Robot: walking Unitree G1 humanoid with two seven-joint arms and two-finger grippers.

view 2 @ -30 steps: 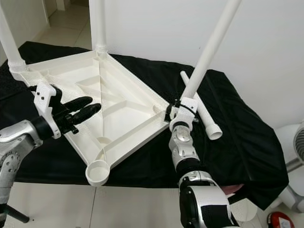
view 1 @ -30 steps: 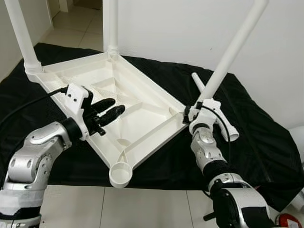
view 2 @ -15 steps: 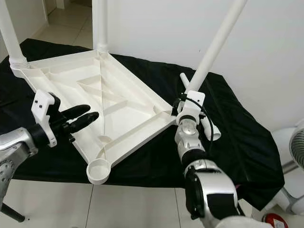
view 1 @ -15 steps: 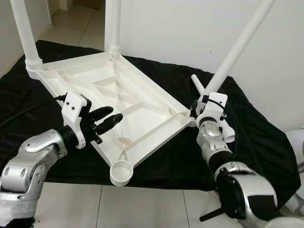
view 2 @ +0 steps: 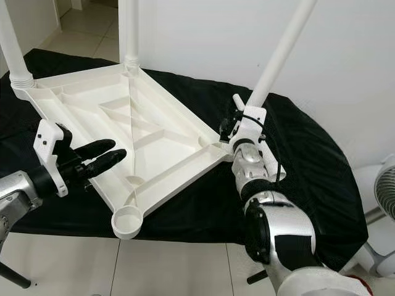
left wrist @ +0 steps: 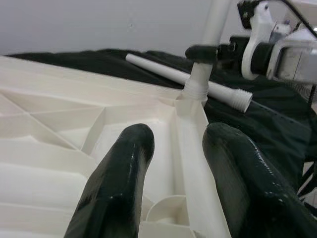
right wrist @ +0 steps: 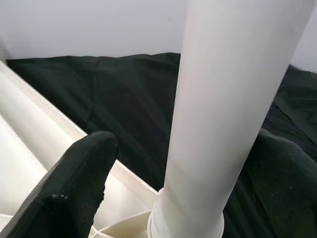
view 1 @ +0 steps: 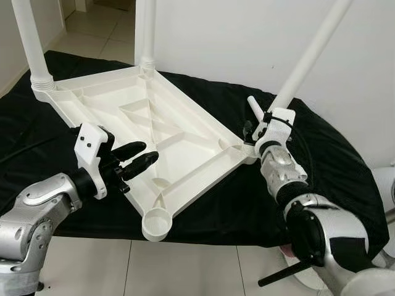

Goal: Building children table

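The white table top [view 1: 154, 117] lies upside down on a black cloth. Two legs stand in its far corners [view 1: 34, 43] [view 1: 145, 31]. A third leg [view 1: 308, 55] leans out of the right corner, and my right gripper [view 1: 252, 131] is shut on its base, one black finger [right wrist: 74, 193] on either side. A loose leg [left wrist: 198, 82] lies on the cloth just behind that corner. The near corner socket [view 1: 156, 225] holds nothing. My left gripper [view 1: 141, 157] hovers open over the near-left rim, nothing between its fingers [left wrist: 119, 183].
The black cloth [view 1: 333, 172] drops off at the front onto a tiled floor [view 1: 185, 271]. A white wall [view 1: 234, 37] rises close behind. A white fan [view 2: 386, 191] stands at the far right.
My left gripper has drawn back toward the near-left rim, still open. My right wrist has swung round the leg's base to the right while keeping its hold.
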